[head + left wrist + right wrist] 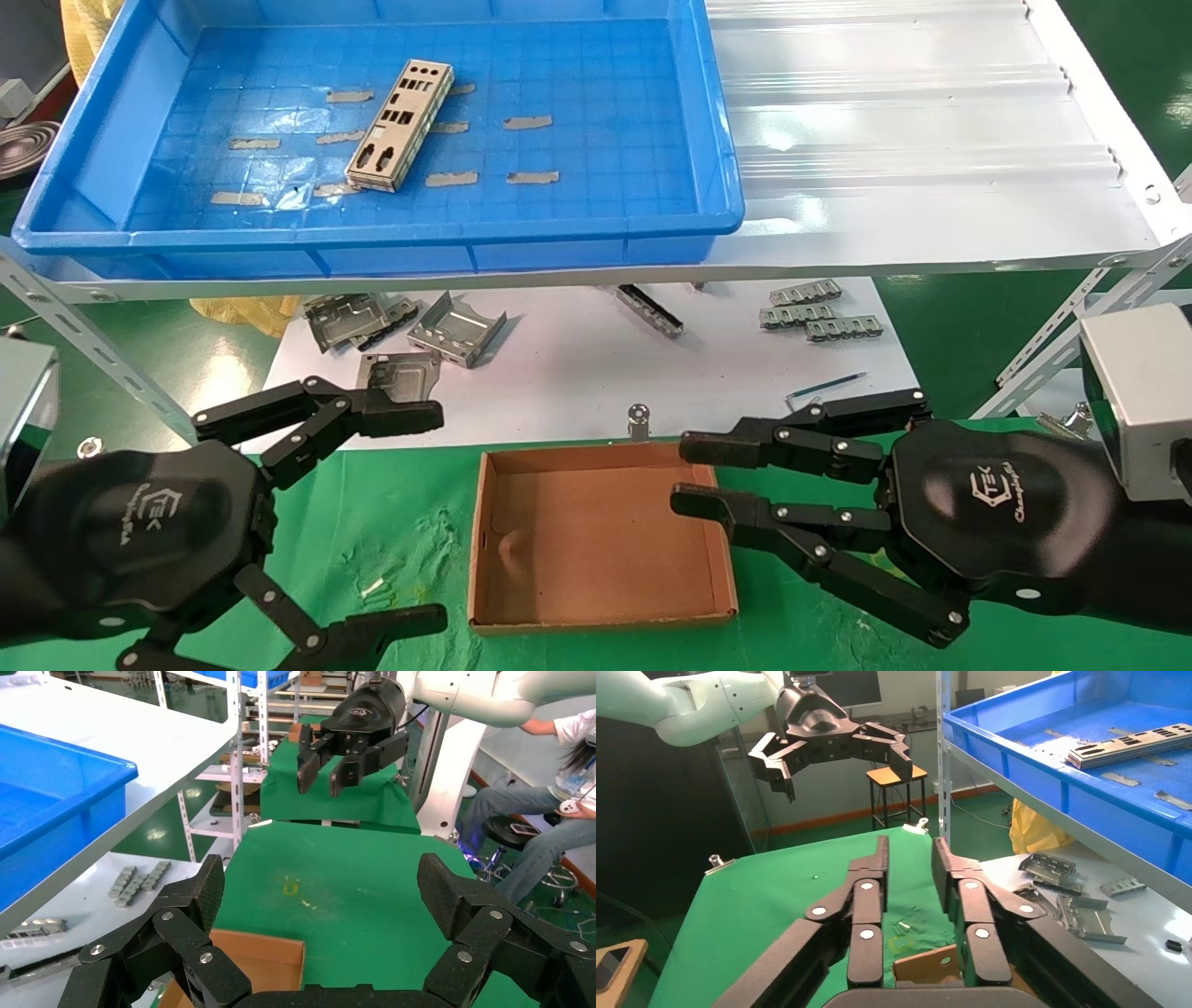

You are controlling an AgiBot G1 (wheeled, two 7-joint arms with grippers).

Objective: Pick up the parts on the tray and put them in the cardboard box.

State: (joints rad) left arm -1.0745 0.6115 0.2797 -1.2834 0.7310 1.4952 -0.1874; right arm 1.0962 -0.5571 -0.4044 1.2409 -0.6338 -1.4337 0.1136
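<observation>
Parts [399, 126] sit stacked in the tray [717, 140], a small pile of punched silver plates lying at a slant on the blue grid floor, well clear of every raised wall, with grey tape strips [528, 122] scattered around them. That tray rests on the white ribbed shelf [931, 140], its near wall right at the shelf's front edge.

Down below, the cardboard box [481, 550] lies on the green cloth [391, 531], nothing inside it, low walls all round. Right gripper [694, 475] hangs over the box's right rim, jaws a modest gap apart and holding nothing; its lower fingertip overlaps the box's right wall from the head view. Left gripper [424, 517] hovers to the box's left, jaws spread wide, also holding nothing, one finger up near the white sheet [577, 373], the other low by the box's near corner.

Between shelf and box, folded grey brackets [456, 328] and small notched strips [819, 315] litter that white sheet, apart from both grippers. Green cloth lies bare to the right of the box, under the right arm.
</observation>
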